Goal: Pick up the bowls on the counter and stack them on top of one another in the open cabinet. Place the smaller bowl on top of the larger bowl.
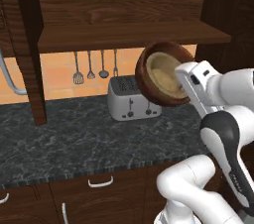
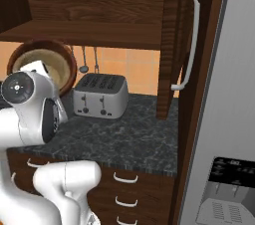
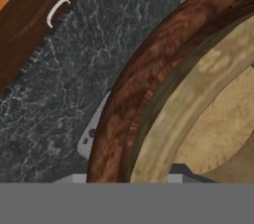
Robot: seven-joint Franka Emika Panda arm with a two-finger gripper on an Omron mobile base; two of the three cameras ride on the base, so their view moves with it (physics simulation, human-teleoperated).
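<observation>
Fingertips hidden behind nested bowls (image 1: 161, 73)

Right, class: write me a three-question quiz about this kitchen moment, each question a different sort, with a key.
1. True or false: the smaller bowl sits nested inside the larger bowl.
2. The held bowls are: A) upright B) tipped on their side C) upside down.
3. What appliance stands on the counter below the open cabinet?

Key: 1 true. 2 B. 3 the toaster.
</observation>
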